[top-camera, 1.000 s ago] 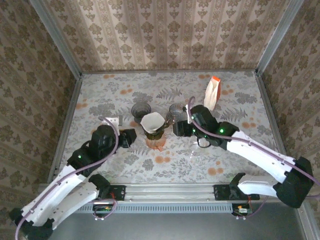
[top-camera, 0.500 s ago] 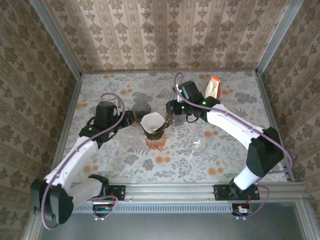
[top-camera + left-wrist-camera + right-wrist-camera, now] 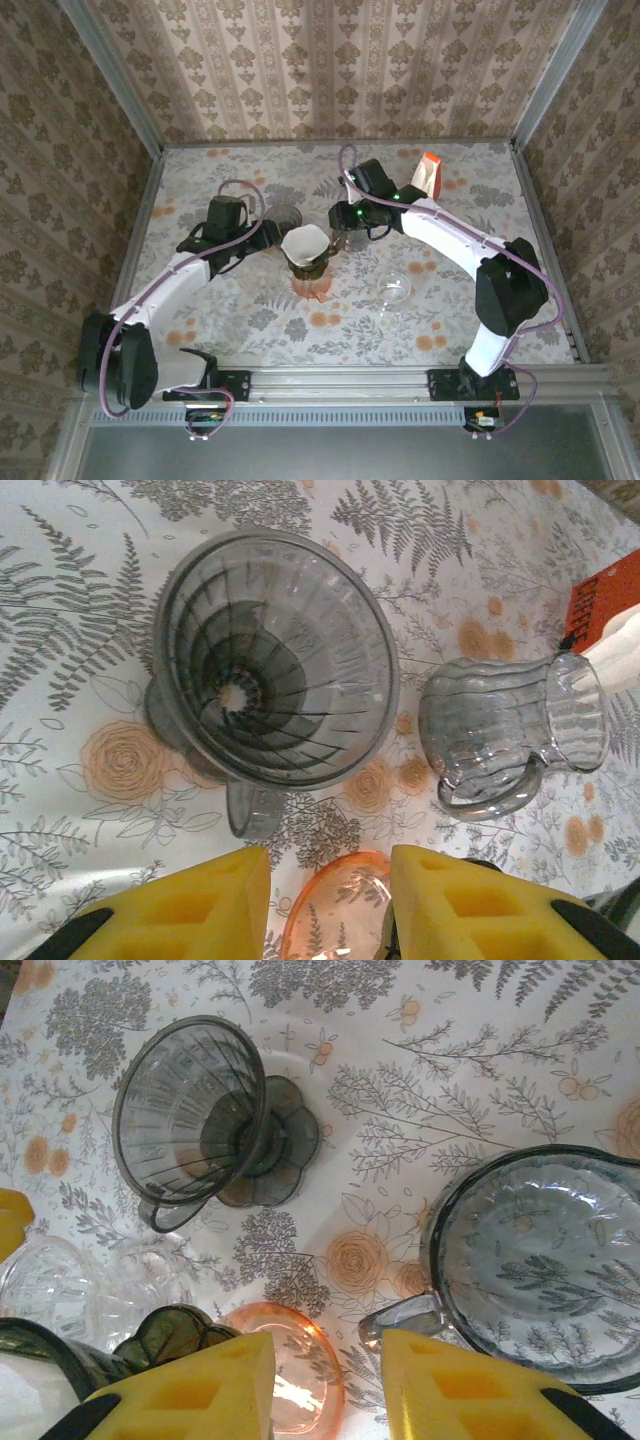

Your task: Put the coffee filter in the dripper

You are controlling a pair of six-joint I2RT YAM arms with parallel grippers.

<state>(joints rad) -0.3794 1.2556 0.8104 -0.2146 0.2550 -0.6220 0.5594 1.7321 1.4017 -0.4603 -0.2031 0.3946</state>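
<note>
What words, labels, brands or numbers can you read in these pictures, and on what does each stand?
Orange-topped packet: dark lettering on its orange part, cut off at the edge of the left wrist view and reading "COFFEE".
No other writing is legible.

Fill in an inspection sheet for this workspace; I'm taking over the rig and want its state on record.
Surface: floral tablecloth, no spill seen.
Job's things: white coffee filter already sits in a dark dripper; a second, grey dripper stands empty.
Clutter: orange vessel, glass pitcher, clear glass, white-and-orange bag.
Grippers: left gripper and right gripper open, holding nothing.
Cables: purple cable loops along each arm.
Surroundings: patterned wallpaper walls, metal frame posts.
</note>
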